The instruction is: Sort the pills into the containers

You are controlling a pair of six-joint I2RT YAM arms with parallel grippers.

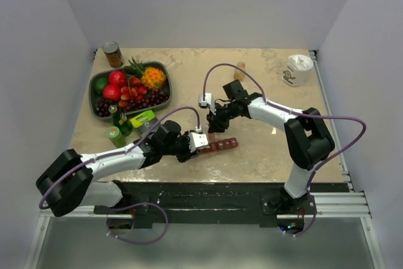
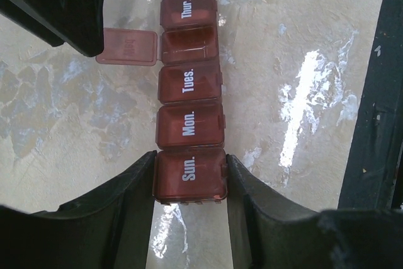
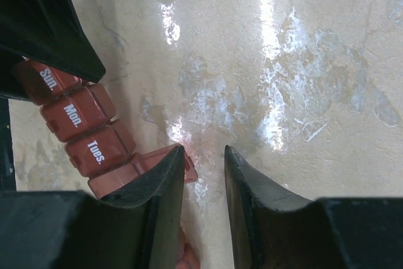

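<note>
The containers are a dark red strip of day-labelled compartments (image 1: 221,145) lying on the table near its front edge. My left gripper (image 2: 191,184) is shut on the strip's "Sun." end (image 2: 191,174), one finger on each side. The third compartment past "Tues." stands open (image 2: 190,45), its lid (image 2: 129,46) flipped out to the side. My right gripper (image 3: 204,155) is open and empty just above the table, its left finger (image 3: 157,187) over that open lid (image 3: 187,171). The small clear bottle of yellowish-orange pills (image 1: 240,70) stands far back on the table, away from both grippers.
A dark fruit bowl (image 1: 99,81) sits at the back left with a brown-labelled tin can (image 1: 113,54) behind it. Green bottles (image 1: 116,134) and a green box (image 1: 143,120) stand beside my left arm. A white cup (image 1: 297,69) stands at the back right.
</note>
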